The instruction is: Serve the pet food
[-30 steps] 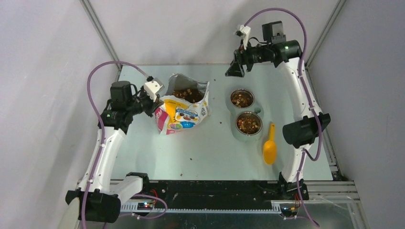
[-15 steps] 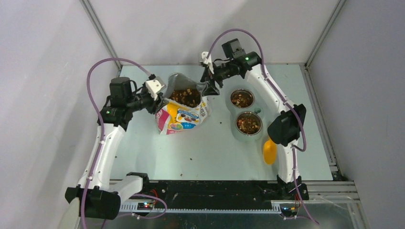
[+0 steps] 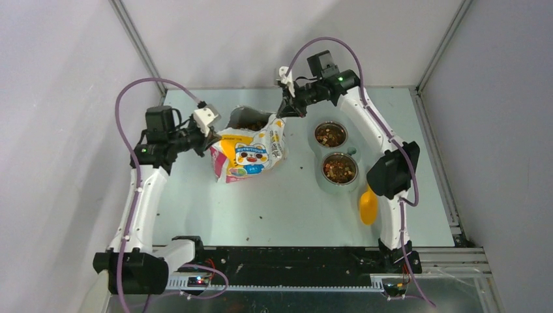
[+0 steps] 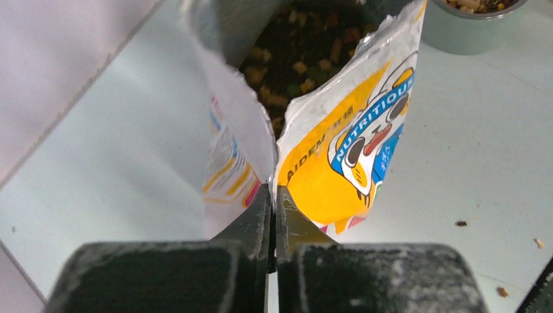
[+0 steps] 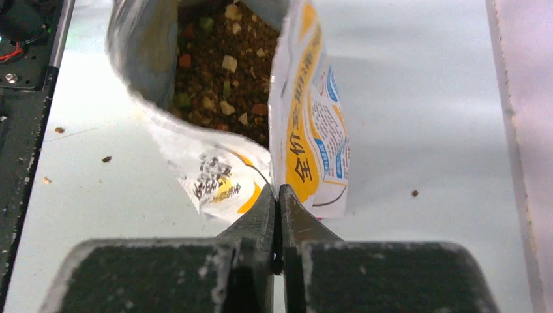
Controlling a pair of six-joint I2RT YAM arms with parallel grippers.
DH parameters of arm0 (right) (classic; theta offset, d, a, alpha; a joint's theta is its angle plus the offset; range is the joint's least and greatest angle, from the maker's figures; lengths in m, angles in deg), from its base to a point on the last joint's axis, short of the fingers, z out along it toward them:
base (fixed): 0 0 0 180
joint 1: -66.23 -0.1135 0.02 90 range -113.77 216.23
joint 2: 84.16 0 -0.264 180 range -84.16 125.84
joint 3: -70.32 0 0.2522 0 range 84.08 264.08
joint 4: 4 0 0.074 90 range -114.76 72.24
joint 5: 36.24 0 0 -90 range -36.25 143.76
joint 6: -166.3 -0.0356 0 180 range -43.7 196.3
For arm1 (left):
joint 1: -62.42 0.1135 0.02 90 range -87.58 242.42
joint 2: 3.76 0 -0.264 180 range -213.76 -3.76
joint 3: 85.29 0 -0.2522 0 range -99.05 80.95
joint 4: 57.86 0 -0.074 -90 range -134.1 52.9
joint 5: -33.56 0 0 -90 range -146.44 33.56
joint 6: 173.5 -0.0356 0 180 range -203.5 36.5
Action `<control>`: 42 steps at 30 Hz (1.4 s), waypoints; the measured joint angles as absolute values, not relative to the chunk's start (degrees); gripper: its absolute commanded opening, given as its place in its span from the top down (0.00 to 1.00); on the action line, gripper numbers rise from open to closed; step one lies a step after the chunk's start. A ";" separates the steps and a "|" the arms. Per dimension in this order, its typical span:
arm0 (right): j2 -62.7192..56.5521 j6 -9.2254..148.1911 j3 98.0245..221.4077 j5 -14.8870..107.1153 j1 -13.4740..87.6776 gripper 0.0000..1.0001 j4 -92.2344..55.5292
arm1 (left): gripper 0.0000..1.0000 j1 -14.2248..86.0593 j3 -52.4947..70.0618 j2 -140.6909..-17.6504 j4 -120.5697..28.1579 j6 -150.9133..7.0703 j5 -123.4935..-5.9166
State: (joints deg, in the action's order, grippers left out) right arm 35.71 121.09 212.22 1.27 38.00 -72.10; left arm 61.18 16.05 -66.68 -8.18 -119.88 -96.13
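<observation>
Toward the far side of the table (image 3: 280, 208), a printed bag (image 3: 251, 153) is held between the two arms, its mouth spread wide and turned upward. The left gripper (image 4: 273, 195) is seen pressed together on the bag's left side seam, with the thin edge of the bag pinched between its fingers. The right gripper (image 5: 280, 195) is likewise closed on the opposite seam, at the bag's far right corner, and the folded edge is caught between its fingertips.

The pet food (image 5: 215, 72) is seen as a loose brown heap down inside the open bag, with lighter and reddish pieces mixed through it. More of it is found to the right of the bag, where two metal bowls are set in one stand: the far bowl (image 3: 330, 135) and the near bowl (image 3: 339, 169) are both filled with pellets. Both bowls are well apart from either gripper.

A yellow scoop (image 3: 368, 207) is laid on the table just right of the near bowl, untouched, and its handle is partly hidden behind the right arm's elbow. A stray pellet (image 4: 461, 223) is seen lying on the table near the bag, and a few more specks are scattered nearer the front.
</observation>
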 measured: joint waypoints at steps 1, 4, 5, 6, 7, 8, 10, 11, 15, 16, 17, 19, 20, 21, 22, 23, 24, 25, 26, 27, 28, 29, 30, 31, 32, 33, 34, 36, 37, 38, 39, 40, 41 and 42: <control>35.56 120.42 211.96 1.22 38.39 1.00 -71.89 | 1.00 62.32 15.68 -66.75 -7.31 -119.73 -96.50; 33.98 117.81 209.68 0.81 39.53 1.00 -71.43 | 1.00 66.71 14.37 -67.23 -4.64 -118.68 -97.98; 32.98 116.79 208.46 0.65 39.75 1.00 -71.41 | 1.00 68.04 14.21 -67.34 -4.29 -117.67 -98.55; 32.15 116.22 207.61 0.61 39.84 1.00 -71.56 | 1.00 69.23 14.19 -67.42 -4.25 -116.10 -99.25; 31.12 115.52 206.58 0.59 39.84 1.00 -71.65 | 1.00 70.36 14.19 -67.53 -4.29 -114.42 -100.06; 30.22 115.08 205.68 0.59 39.84 1.00 -71.91 | 1.00 71.37 14.19 -67.69 -4.46 -112.67 -100.93; 28.67 114.67 204.48 0.52 39.84 1.00 -73.44 | 1.00 72.44 14.19 -68.01 -4.60 -110.26 -102.92; 28.08 114.73 204.24 0.59 39.84 1.00 -74.71 | 1.00 72.59 14.19 -68.17 -4.60 -109.08 -104.12; 27.30 116.09 205.16 0.02 40.43 1.00 -80.61 | 1.00 72.61 13.95 -68.32 -3.13 -107.60 -107.47; 27.30 116.68 205.77 -0.11 40.62 1.00 -82.49 | 1.00 72.61 13.51 -68.49 -2.13 -107.95 -108.23; 27.27 117.16 206.30 -0.29 40.75 1.00 -84.13 | 1.00 72.57 13.14 -68.62 -1.27 -108.17 -108.74; 26.79 117.81 206.40 -0.64 40.93 0.79 -86.29 | 1.00 72.42 12.86 -68.69 -0.22 -109.06 -109.48; 26.40 118.06 205.77 -0.77 40.95 0.72 -86.77 | 1.00 72.20 12.86 -68.69 0.08 -109.46 -109.72; 25.57 118.56 204.46 -1.05 40.97 0.62 -87.21 | 1.00 71.89 12.86 -68.71 0.23 -109.72 -109.79; 24.85 118.91 203.52 -1.25 41.15 0.57 -87.89 | 1.00 71.32 12.86 -68.71 0.48 -110.22 -109.57; 23.86 120.11 202.56 -1.38 41.32 0.51 -88.67 | 1.00 70.82 12.86 -68.71 0.41 -110.77 -109.48; 22.95 121.71 201.95 -1.34 41.37 0.49 -89.74 | 1.00 70.23 12.86 -68.69 0.23 -111.45 -109.13; 22.22 123.54 201.55 -1.25 41.37 0.46 -90.60 | 1.00 69.47 12.81 -68.69 0.13 -112.30 -108.85; 21.57 125.05 201.16 -0.92 41.37 0.45 -91.14 | 1.00 68.85 12.68 -68.69 0.13 -112.93 -108.52; 21.00 126.60 200.63 -0.55 40.75 0.44 -91.43 | 1.00 67.94 12.40 -68.71 0.15 -113.83 -108.02; 20.50 127.78 199.91 -0.11 40.12 0.42 -91.32 | 1.00 67.39 11.98 -68.73 0.26 -114.42 -107.64; 20.08 128.70 198.95 0.22 39.40 0.42 -90.97 | 1.00 66.65 11.37 -68.89 0.61 -115.20 -107.29; 19.75 129.36 197.84 0.59 38.79 0.40 -90.49 | 1.00 66.14 10.74 -69.15 1.17 -115.82 -106.97; 19.54 129.66 196.92 0.87 38.33 0.40 -89.81 | 1.00 65.88 10.17 -69.50 1.85 -116.54 -106.59; 19.43 129.86 195.91 1.22 37.67 0.39 -88.98 | 1.00 65.79 9.64 -69.89 2.44 -117.11 -106.35; 19.40 129.92 194.97 1.62 37.19 0.39 -87.93 | 1.00 65.79 9.19 -70.22 3.10 -117.70 -106.14; 19.40 129.90 194.27 1.92 36.95 0.38 -87.03 | 0.91 65.79 8.90 -70.44 3.49 -118.20 -106.07; 19.14 129.75 192.28 2.82 36.51 0.38 -84.41 | 0.67 65.79 8.25 -70.64 4.78 -119.97 -105.68; 18.90 129.64 191.26 3.25 36.30 0.38 -83.19 | 0.57 65.79 7.96 -70.64 5.26 -121.06 -105.41; 18.71 129.36 190.25 3.74 36.21 0.39 -82.03 | 0.54 65.79 7.48 -70.64 5.79 -122.13 -105.04; 18.53 129.25 189.55 4.09 36.10 0.40 -81.24 | 0.50 65.77 6.74 -70.64 6.51 -123.25 -104.61; 18.44 128.90 188.88 4.48 35.92 0.42 -80.41 | 0.48 65.66 6.19 -70.66 6.88 -124.71 -104.32; 18.42 128.55 188.53 4.81 35.66 0.43 -79.65 | 0.46 65.25 5.12 -70.77 8.04 -126.50 -103.62; 18.42 128.15 188.35 5.11 35.44 0.46 -78.97 | 0.46 64.64 4.31 -70.96 8.78 -128.28 -102.92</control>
